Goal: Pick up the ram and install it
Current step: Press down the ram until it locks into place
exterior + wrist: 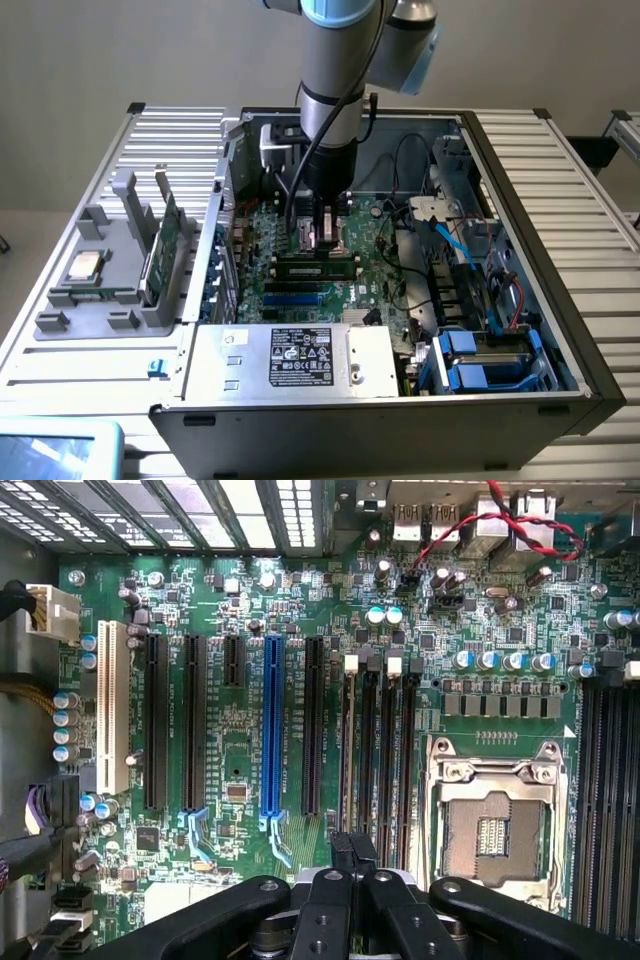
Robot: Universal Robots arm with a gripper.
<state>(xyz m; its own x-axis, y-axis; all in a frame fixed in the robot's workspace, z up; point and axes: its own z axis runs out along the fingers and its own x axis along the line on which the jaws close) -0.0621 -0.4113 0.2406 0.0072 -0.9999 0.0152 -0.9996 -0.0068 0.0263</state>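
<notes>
The ram (318, 264) is a long narrow green stick with dark chips. It stands on edge along the black memory slots of the motherboard (378, 232) inside the open computer case. My gripper (320, 244) reaches straight down onto its middle and is shut on its top edge. In the wrist view the ram (347, 750) is seen edge-on as a thin strip running away from my closed gripper (350, 854), lined up beside the other memory slots (390, 750). Whether it is fully seated in the slot I cannot tell.
A grey fixture (100, 300) on the exterior view's left holds a second green board (165, 245) and a silver processor chip (85, 266). The power supply box (300, 358) lies in front of the slots. Cables (460, 245) and blue drive bays (480, 360) are on the right. An open processor socket (495, 825) adjoins the slots.
</notes>
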